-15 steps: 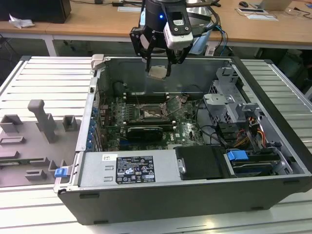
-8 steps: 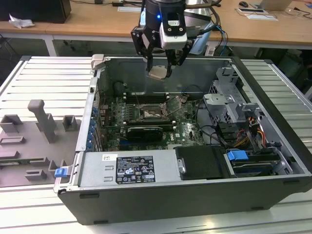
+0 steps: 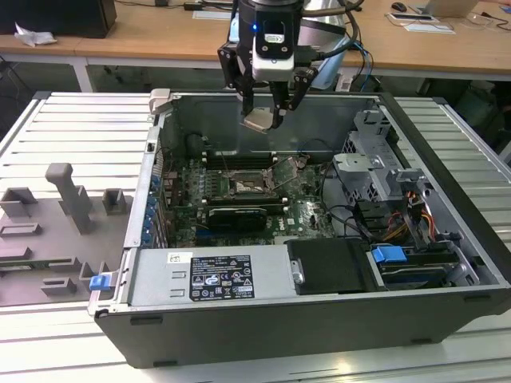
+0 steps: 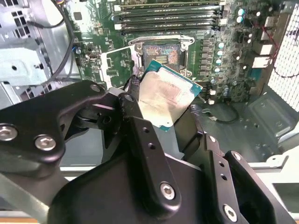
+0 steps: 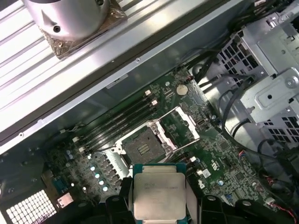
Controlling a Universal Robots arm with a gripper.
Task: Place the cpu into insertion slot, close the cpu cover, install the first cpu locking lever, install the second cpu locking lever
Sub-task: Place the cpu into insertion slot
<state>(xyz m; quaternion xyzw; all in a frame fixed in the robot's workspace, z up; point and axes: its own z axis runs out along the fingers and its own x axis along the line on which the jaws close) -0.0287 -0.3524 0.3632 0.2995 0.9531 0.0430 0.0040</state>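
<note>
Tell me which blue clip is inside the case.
The larger blue clip on the exterior view's right; the smaller blue clip sits at the case corner, outside.

Robotics lab, robot arm (image 3: 267, 12) above an open computer case (image 3: 319, 335) on a slotted aluminium table (image 3: 88, 112), grey moulded fixtures (image 3: 68, 191) at the table's edge on the exterior view's left, wooden office desks (image 3: 160, 36) behind.

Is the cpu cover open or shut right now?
Open: the cpu cover stands swung aside from the insertion slot, whose bare contacts show; the cpu is held in the pincer.
</note>
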